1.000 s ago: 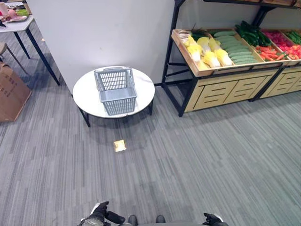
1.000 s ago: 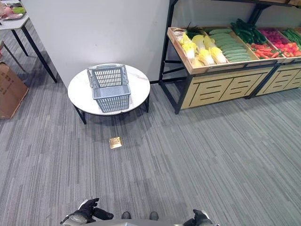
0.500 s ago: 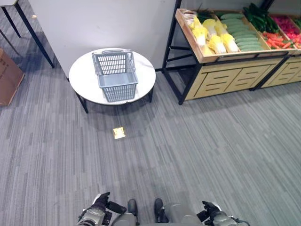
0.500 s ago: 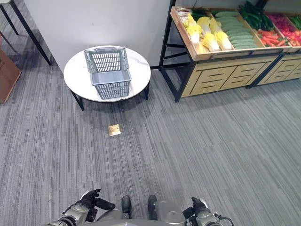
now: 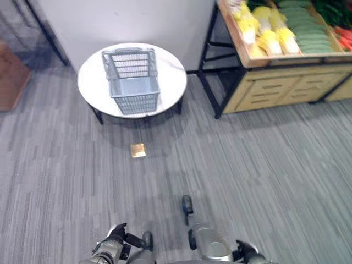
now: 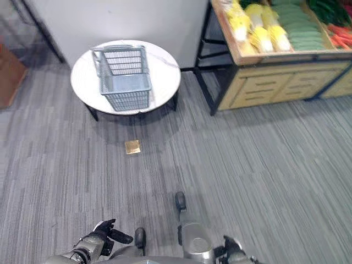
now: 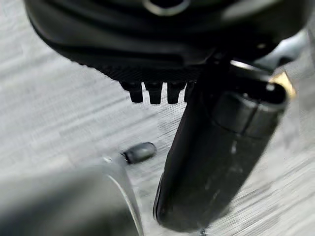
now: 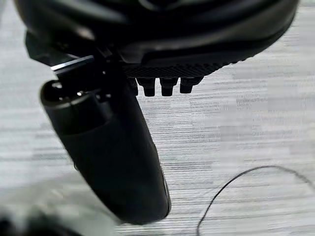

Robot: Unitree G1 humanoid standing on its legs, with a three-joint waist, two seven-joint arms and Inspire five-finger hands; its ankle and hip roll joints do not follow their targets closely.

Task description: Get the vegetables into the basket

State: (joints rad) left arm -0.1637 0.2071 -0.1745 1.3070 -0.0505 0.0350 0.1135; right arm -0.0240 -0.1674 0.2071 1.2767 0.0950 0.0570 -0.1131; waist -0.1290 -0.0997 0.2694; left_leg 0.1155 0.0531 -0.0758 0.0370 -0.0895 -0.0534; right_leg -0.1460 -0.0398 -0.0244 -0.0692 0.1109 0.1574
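the vegetables (image 5: 280,33) lie all along the produce shelf, well apart from the empty basket (image 5: 132,80) mid-table, and both hands, left hand (image 6: 102,234) and right hand (image 5: 245,253), hang low with straight fingers holding nothing, so a rushed approach risks clipping the round table (image 5: 88,88).

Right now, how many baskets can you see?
1. The grey basket stands on the round white table, left of the vegetable shelf. It looks empty. Others could be out of sight.
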